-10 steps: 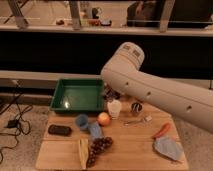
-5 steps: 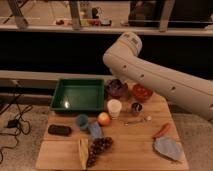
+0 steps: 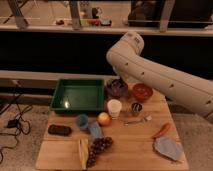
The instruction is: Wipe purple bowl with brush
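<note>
Purple bowl [image 3: 117, 88]: it stands upright at the back of the table [image 3: 125, 159], between the green tray [image 3: 77, 95] and the red bowl [image 3: 142, 92], close to both. Whether it touches either cannot be told.

Handling, as judged: a rigid, light, smooth-walled bowl. Expect it to slide or rock under a sideways stroke. If you must steady it, take the plain rim on the front side, which is the freest. Keep brush pressure downward into the hollow, not against the wall.

Gripper [image 3: 118, 80]: it appears as a dark shape low over the bowl's back rim, under the arm [image 3: 150, 75] that reaches in from your right. Whether it is spread or closed cannot be told. The brush cannot be picked out with certainty, so confirm that it is in hand before you stroke.

Surroundings:
- White cup [image 3: 114, 107] stands just in front of the bowl, with a metal cup [image 3: 136, 108] to its right. Both look easy to tip if the bowl is pushed forward.
- A piece of cutlery [image 3: 136, 120] lies in front of the cups.
- Orange fruit [image 3: 103, 118] and blue cup [image 3: 82, 121] sit further forward, apart from the bowl.
- Dark block [image 3: 60, 130], banana [image 3: 82, 150], grapes [image 3: 98, 145], an orange-handled item [image 3: 161, 131] and grey cloth [image 3: 167, 148] lie near the front, well apart.

Obstruction: the arm spans the back right of the table above the red bowl. The tight flanks leave little room for sideways sweeps.
</note>
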### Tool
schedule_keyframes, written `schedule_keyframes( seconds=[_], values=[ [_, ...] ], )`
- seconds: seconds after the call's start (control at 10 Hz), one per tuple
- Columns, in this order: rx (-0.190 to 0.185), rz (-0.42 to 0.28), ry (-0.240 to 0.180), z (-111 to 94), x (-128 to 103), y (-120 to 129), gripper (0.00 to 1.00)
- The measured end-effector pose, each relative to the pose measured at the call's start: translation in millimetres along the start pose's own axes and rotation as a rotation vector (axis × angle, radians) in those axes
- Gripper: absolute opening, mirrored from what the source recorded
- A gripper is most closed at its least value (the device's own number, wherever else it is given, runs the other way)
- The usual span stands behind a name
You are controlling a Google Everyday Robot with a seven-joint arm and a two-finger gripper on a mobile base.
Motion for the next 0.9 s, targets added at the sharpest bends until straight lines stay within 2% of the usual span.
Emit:
schedule_keyframes(
  seconds=[0.3,0.9],
  values=[
    [-0.001,0.009,-0.006,3,0,1,0.00],
    [-0.026,0.027,-0.032,27,4,-7,0.00]
  ],
)
